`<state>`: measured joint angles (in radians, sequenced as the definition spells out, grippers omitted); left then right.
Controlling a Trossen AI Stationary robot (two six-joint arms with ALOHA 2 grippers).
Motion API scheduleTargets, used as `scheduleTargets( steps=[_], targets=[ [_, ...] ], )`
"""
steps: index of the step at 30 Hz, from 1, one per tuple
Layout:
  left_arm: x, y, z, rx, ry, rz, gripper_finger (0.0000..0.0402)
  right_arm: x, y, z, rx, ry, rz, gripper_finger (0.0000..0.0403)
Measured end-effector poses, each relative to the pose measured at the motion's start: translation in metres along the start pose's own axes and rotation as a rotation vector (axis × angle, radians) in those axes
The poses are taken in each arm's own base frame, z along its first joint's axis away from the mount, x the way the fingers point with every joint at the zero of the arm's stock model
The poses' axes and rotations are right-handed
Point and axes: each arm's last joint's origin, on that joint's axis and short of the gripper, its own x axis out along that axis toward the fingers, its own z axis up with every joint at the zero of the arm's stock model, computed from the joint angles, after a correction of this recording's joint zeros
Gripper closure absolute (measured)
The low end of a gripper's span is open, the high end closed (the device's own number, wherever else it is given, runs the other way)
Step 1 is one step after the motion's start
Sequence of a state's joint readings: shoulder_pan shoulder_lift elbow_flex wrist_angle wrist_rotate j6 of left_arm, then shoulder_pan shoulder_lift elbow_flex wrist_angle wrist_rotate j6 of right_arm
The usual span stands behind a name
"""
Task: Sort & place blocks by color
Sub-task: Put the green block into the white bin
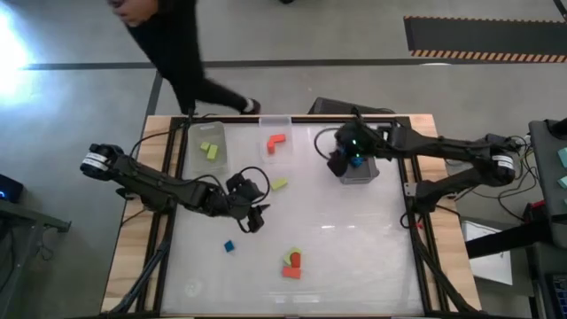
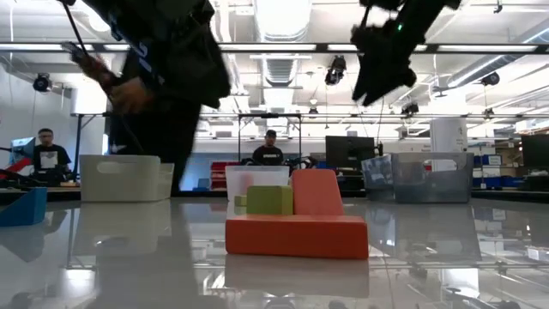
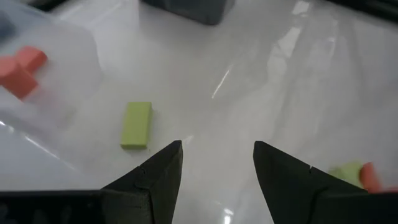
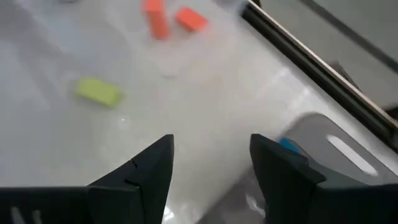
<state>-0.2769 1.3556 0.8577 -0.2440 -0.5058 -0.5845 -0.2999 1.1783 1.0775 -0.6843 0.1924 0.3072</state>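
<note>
My left gripper [image 1: 254,213] [image 3: 217,149] is open and empty over the middle of the table. A loose lime green bar [image 1: 279,184] [image 3: 137,124] lies flat ahead of it. My right gripper [image 1: 339,164] [image 4: 211,143] [image 2: 382,51] hangs open and empty by the left rim of the grey bin [image 1: 360,170], which holds a blue block [image 4: 288,145]. Near the front edge, orange blocks [image 1: 291,268] [image 2: 296,236] and a green block [image 2: 268,200] sit together. A blue cube [image 1: 229,246] rests alone on the table.
Two clear bins stand at the far edge: one [image 1: 205,146] with lime green blocks, one [image 1: 277,142] with orange blocks [image 3: 18,68]. A person in dark clothing [image 1: 182,53] moves just beyond the table's far left side. Bare table lies on the right and near the front.
</note>
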Motion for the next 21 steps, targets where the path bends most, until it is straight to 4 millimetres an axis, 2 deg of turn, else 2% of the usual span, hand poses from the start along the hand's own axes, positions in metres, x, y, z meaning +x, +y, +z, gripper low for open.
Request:
scheduleTargets(
  steps=[6, 10, 15, 21],
  targets=[
    [0.004, 0.009, 0.006, 0.109, -0.039, 0.085, 0.0219, -0.016, 0.033, -0.01, -0.109, -0.074, 0.082, 0.02],
    [0.015, 0.016, 0.009, 0.132, -0.044, 0.127, 0.0219, -0.02, 0.052, -0.023, -0.162, -0.114, 0.115, 0.02],
    [0.043, 0.018, 0.009, 0.18, -0.063, 0.156, 0.0219, -0.02, 0.069, -0.039, -0.182, -0.155, 0.162, 0.02],
    [0.084, 0.027, 0.002, 0.238, -0.046, 0.198, 0.0219, -0.018, 0.079, -0.054, -0.181, -0.189, 0.224, 0.02]
  ],
)
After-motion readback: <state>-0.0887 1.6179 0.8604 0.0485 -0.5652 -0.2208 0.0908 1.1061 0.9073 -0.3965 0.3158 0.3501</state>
